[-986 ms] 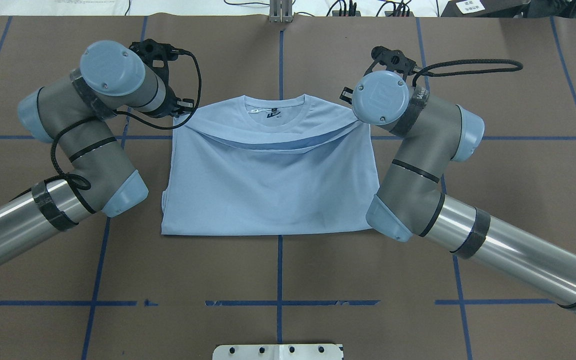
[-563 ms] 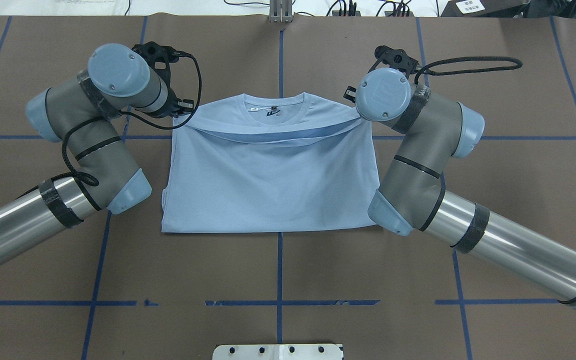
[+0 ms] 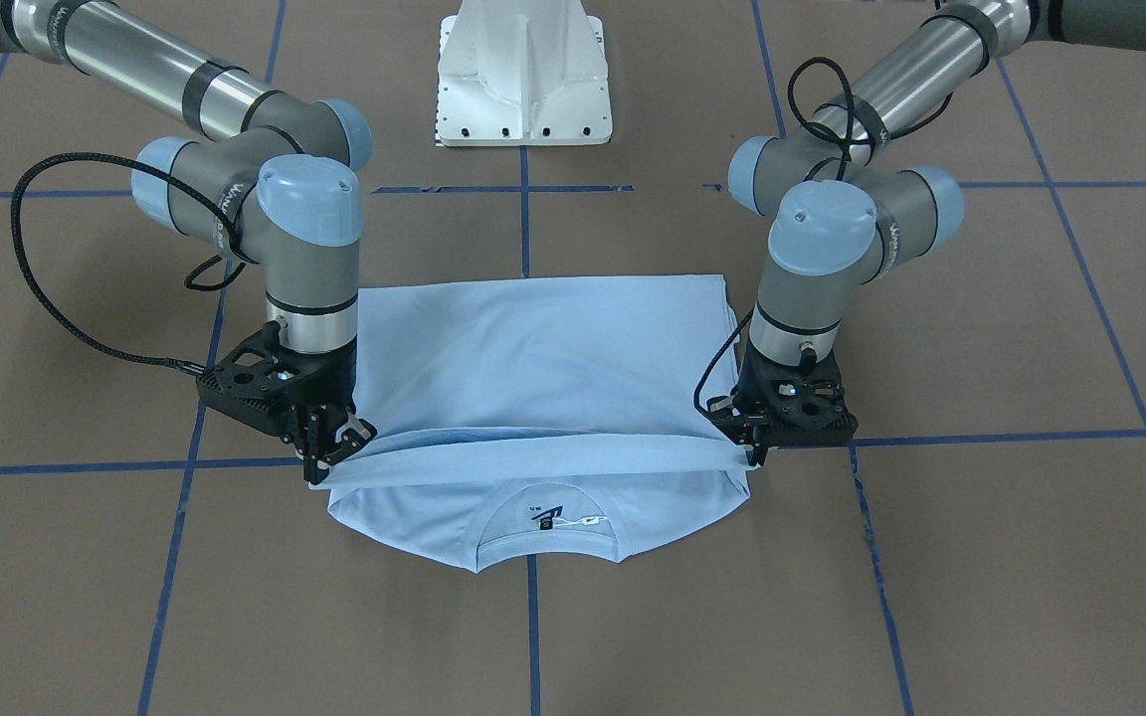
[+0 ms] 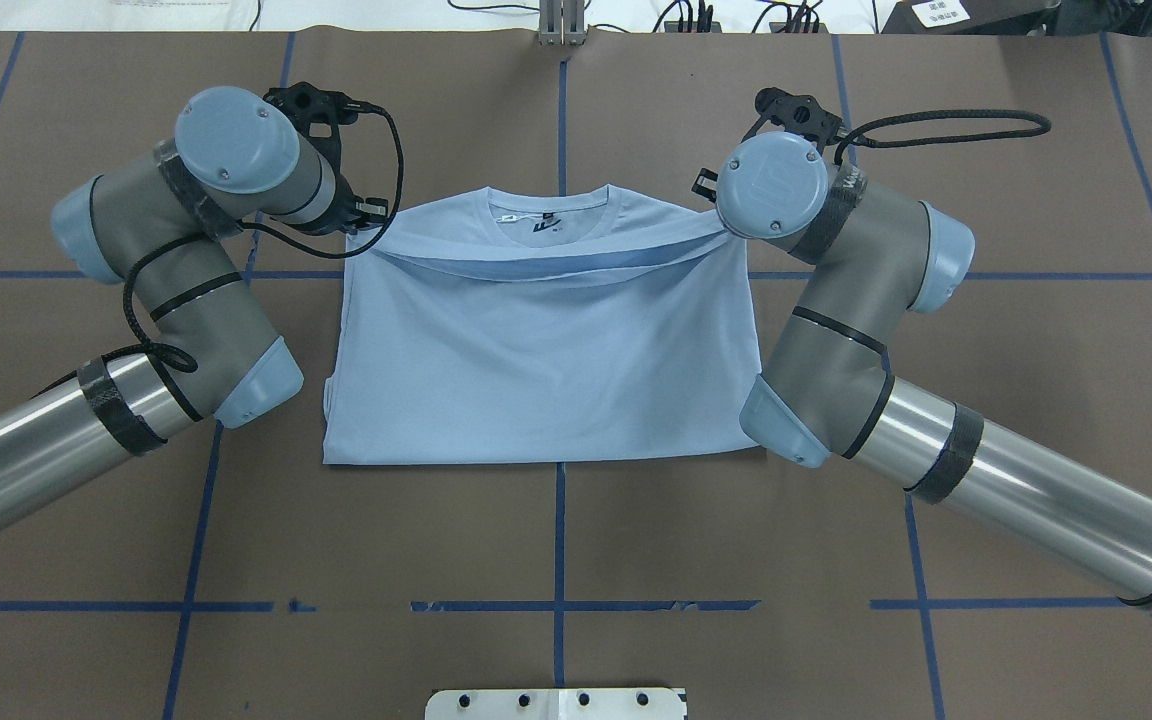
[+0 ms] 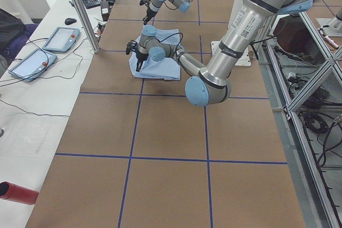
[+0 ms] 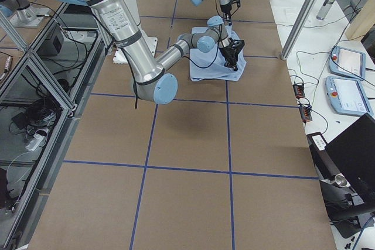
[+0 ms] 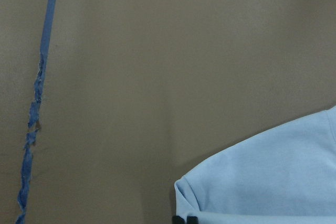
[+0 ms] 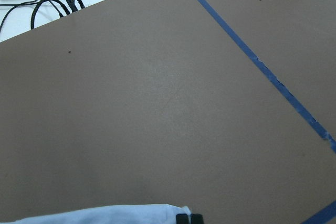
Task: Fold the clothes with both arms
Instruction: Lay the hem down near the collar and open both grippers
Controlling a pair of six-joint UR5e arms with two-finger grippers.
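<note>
Pale blue T-shirt [image 4: 536,370] lies folded double mid-table, collar far; left gripper [image 3: 754,449] and right gripper [image 3: 331,449] pinch its upper layer's far corners.

T-shirt [image 7: 273,177] corner lower right, frayed blue tape [image 7: 37,108] left, brown table [image 7: 157,66], possibly pincer tips [image 7: 179,219] below

Pale blue T-shirt [image 3: 533,368] on a brown table [image 3: 931,577] gridded with blue tape lines [image 3: 1031,435].

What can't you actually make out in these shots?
Overhead: wrist joints hide where the left gripper and right gripper pinch.
Wrist views: the bottom edge cuts off the fingertips.
Front-facing: neck label lettering is too small.
Side views: T-shirt is tiny; folds unreadable.
</note>
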